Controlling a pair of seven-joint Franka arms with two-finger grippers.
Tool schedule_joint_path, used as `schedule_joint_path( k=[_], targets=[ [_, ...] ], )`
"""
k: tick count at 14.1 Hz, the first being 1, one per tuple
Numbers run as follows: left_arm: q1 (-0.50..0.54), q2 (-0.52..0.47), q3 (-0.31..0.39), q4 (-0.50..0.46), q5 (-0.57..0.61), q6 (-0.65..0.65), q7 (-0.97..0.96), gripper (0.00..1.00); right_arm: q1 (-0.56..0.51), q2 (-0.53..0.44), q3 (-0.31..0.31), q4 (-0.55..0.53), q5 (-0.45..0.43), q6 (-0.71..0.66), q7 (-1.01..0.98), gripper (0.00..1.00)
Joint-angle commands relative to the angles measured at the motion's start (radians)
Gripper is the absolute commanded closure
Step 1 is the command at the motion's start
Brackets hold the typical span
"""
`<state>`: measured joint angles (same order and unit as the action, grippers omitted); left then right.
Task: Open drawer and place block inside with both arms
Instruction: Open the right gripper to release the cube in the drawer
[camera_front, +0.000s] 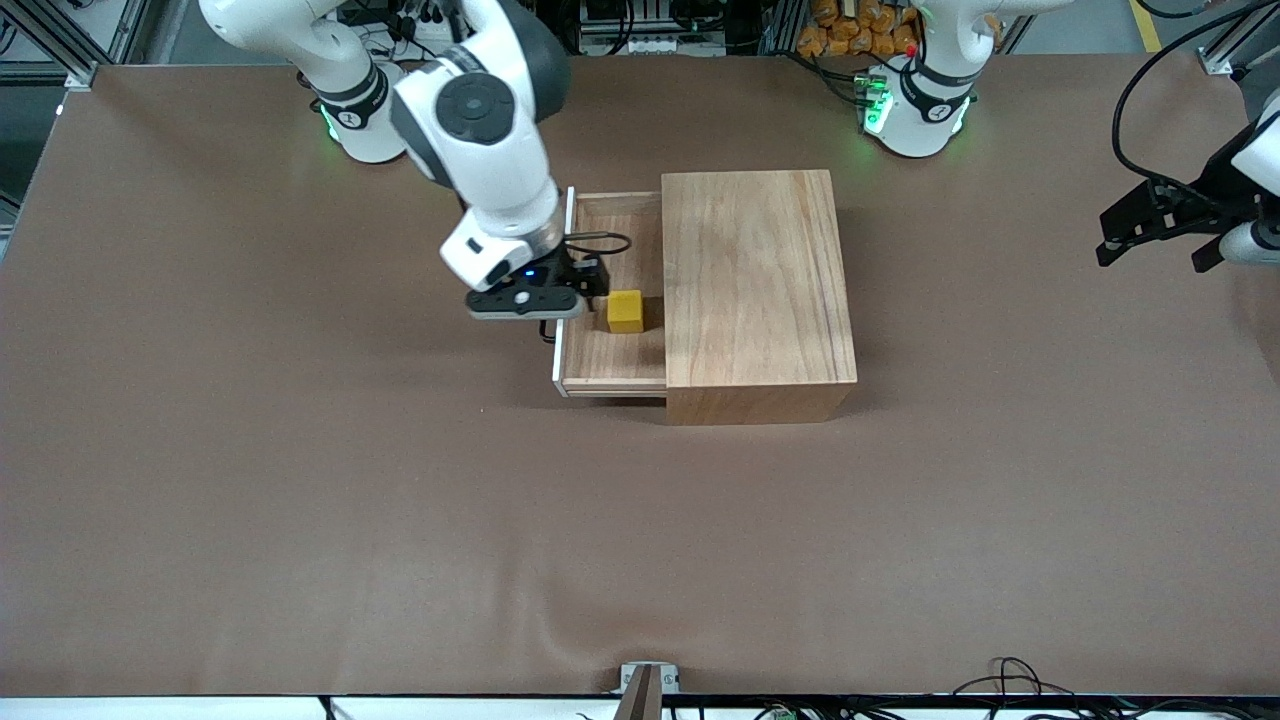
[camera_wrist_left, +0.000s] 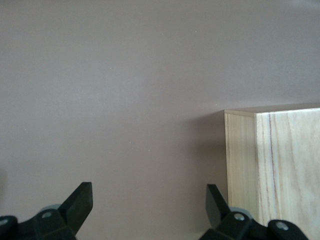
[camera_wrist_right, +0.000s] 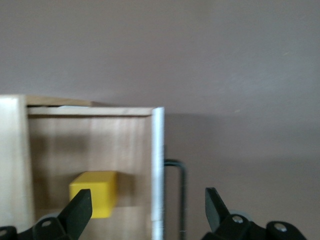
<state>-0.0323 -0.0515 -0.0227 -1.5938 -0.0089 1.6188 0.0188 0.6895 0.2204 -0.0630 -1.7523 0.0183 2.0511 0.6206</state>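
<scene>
The drawer (camera_front: 600, 355) is pulled out of the wooden box (camera_front: 755, 285) toward the right arm's end of the table. The yellow block (camera_front: 626, 311) lies inside it, beside the box's opening. My right gripper (camera_front: 572, 285) is open and empty, just above the drawer's white-edged front panel and black wire handle (camera_front: 603, 238). In the right wrist view my right gripper (camera_wrist_right: 147, 205) straddles the front panel (camera_wrist_right: 158, 165) and the handle (camera_wrist_right: 181, 195), with the block (camera_wrist_right: 95, 192) by one fingertip. My left gripper (camera_front: 1112, 238) hangs open and empty over the table at the left arm's end, waiting.
The left wrist view shows my left gripper (camera_wrist_left: 147, 200) open over bare brown table, with the wooden box (camera_wrist_left: 275, 165) off to one side. The two round bases (camera_front: 365, 125) (camera_front: 915, 115) stand along the table's edge farthest from the front camera.
</scene>
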Motion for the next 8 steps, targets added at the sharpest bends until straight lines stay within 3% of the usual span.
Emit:
schedule_joint_path(
  k=[1, 8],
  targets=[
    [-0.011, -0.005, 0.006, 0.020, 0.024, -0.020, -0.014, 0.00, -0.102, -0.079, 0.015, -0.015, -0.009, -0.089, -0.141, 0.00],
    [-0.006, 0.001, -0.003, 0.023, 0.023, -0.020, -0.019, 0.00, -0.362, -0.243, 0.020, -0.015, 0.003, -0.302, -0.445, 0.00]
  ],
)
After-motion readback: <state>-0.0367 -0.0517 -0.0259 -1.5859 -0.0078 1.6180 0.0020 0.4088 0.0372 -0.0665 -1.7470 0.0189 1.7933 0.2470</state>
